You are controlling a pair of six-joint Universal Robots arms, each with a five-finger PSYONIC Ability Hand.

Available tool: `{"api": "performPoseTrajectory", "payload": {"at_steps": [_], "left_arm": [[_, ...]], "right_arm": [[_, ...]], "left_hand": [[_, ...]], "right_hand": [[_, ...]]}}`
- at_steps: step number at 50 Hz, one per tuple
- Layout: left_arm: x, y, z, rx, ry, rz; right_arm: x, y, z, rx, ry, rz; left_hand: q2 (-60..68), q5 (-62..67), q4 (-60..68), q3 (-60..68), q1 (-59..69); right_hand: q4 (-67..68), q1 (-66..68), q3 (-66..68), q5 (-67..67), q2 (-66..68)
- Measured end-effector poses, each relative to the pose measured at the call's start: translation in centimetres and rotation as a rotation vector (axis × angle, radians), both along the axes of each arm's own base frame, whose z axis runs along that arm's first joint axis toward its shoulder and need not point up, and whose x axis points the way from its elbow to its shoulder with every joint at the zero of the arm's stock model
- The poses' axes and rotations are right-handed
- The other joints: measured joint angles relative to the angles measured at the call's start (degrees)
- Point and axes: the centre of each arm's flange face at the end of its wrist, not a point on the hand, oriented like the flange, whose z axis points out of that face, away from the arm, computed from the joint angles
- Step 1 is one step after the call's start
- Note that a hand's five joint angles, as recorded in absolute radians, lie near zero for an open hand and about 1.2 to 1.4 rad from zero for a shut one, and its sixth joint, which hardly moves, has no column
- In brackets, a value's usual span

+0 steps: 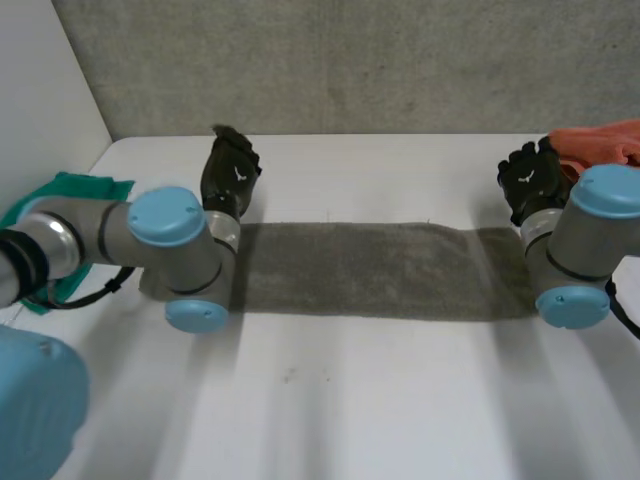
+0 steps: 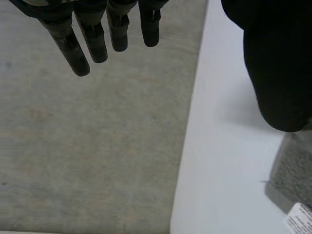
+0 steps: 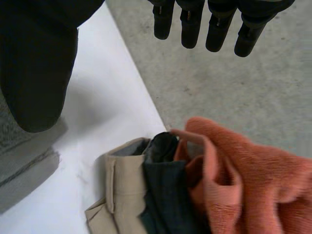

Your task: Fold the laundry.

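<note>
White table before you: your left hand and right hand both have straight fingers and hold nothing. The folded grey towel lies in a long strip between them, its ends just beside each hand. An orange cloth lies just beyond the right hand.

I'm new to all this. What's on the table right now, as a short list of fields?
Spread out: long grey terry towel, flat across the white table
Left hand: open, by the towel's left end
Right hand: open, by its right end
Pile at table's right end: orange towel, beige garment, dark garment
Table's left edge: green cloth
</note>
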Motion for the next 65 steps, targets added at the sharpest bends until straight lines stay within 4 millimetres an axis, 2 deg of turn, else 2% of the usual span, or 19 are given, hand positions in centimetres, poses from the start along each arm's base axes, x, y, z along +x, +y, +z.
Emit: {"api": "performPoseTrajectory", "payload": {"at_steps": [2,5,8,12,14,16,17,19,20,24,28,34,38,42,45,49,53,58,65], "left_arm": [[0.4,1.1,1.8,0.000,0.026,-0.007],[1.0,2.3,3.2,0.012,0.051,-0.017],[2.0,4.3,4.6,0.057,0.079,-0.043],[3.4,6.1,4.9,0.133,0.092,-0.070],[4.7,7.1,4.7,0.214,0.097,-0.084],[5.0,7.2,4.5,0.232,0.098,-0.083],[6.0,7.1,4.0,0.280,0.101,-0.075],[6.2,7.1,3.9,0.288,0.102,-0.073],[7.4,6.2,3.1,0.335,0.110,-0.052],[8.8,4.0,1.5,0.374,0.119,-0.016],[9.4,1.5,-0.1,0.381,0.126,0.012],[9.3,-1.1,-1.5,0.364,0.142,0.019],[8.9,-2.4,-1.8,0.348,0.182,0.006],[8.9,-5.0,-1.6,0.282,0.252,0.018],[9.8,-7.7,-1.0,0.192,0.299,0.102],[10.9,-9.6,-0.4,0.113,0.333,0.201],[10.3,-9.0,0.0,0.113,0.327,0.185],[8.9,-6.0,0.2,0.181,0.295,0.083],[8.5,-3.1,-0.6,0.266,0.267,0.039]], "right_arm": [[-0.2,0.9,1.6,0.005,-0.032,-0.002],[-0.5,2.1,3.1,0.028,-0.060,0.001],[-0.8,4.2,4.7,0.095,-0.092,0.022],[-1.1,6.2,5.0,0.201,-0.117,0.053],[-1.5,7.8,4.6,0.312,-0.146,0.078],[-1.5,8.0,4.5,0.331,-0.151,0.080],[-1.8,8.5,4.2,0.385,-0.172,0.088],[-1.8,8.6,4.0,0.399,-0.178,0.090],[-2.1,9.0,3.4,0.450,-0.203,0.095],[-2.5,9.3,2.7,0.494,-0.225,0.096],[-2.8,9.5,2.1,0.515,-0.231,0.090],[-3.0,9.8,1.5,0.529,-0.228,0.082],[-3.0,9.9,1.2,0.532,-0.226,0.080],[-3.1,10.1,0.9,0.532,-0.226,0.078],[-3.1,10.2,0.8,0.531,-0.226,0.078],[-3.1,10.4,0.8,0.523,-0.226,0.079],[-3.1,10.4,1.2,0.509,-0.228,0.081],[-3.5,10.3,1.6,0.497,-0.231,0.074],[-4.1,9.8,1.8,0.490,-0.237,0.057]], "left_hand": [[-0.1,0.0,0.0,0.0,0.0],[-0.2,0.0,0.0,0.0,0.0],[-0.2,0.0,0.0,0.0,0.0],[-0.2,0.0,0.0,0.0,0.0],[-0.2,0.0,0.0,0.0,0.0],[-0.2,0.0,0.0,0.0,0.0],[-0.2,0.0,0.0,0.0,0.0],[-0.2,0.0,0.0,0.0,0.0],[-0.2,0.0,0.0,0.0,0.0],[-0.2,0.0,0.0,0.0,0.0],[-0.2,0.0,0.0,0.0,0.0],[-0.2,0.0,0.0,0.0,0.0],[-0.1,0.0,0.0,0.0,0.2],[1.7,0.9,1.4,1.4,2.1],[2.1,1.3,2.0,1.8,2.8],[2.0,0.9,1.9,1.7,2.6],[1.9,0.7,1.8,1.7,2.6],[1.8,0.6,1.8,1.7,2.6],[1.8,0.6,1.8,1.7,2.6]], "right_hand": [[0.0,0.0,0.0,0.0,0.0],[0.0,0.0,0.0,0.0,0.0],[0.0,0.0,0.0,0.0,0.0],[0.0,0.0,0.0,0.0,0.0],[0.0,0.0,0.0,0.0,0.0],[0.0,0.0,0.0,0.0,0.0],[0.0,0.0,0.0,0.0,0.0],[0.0,0.0,0.0,0.0,0.0],[0.0,0.0,0.0,0.0,0.0],[0.0,0.0,0.0,0.0,0.0],[0.0,0.0,0.0,0.0,0.0],[0.0,0.0,0.0,0.0,0.0],[0.0,0.0,0.0,0.0,0.0],[0.0,0.0,0.0,0.0,0.0],[0.0,0.0,0.0,0.0,0.0],[0.0,0.0,0.0,0.0,0.0],[0.0,0.0,0.0,0.0,0.0],[0.0,0.0,0.0,0.0,0.0],[0.0,0.0,0.0,0.0,0.0]]}}
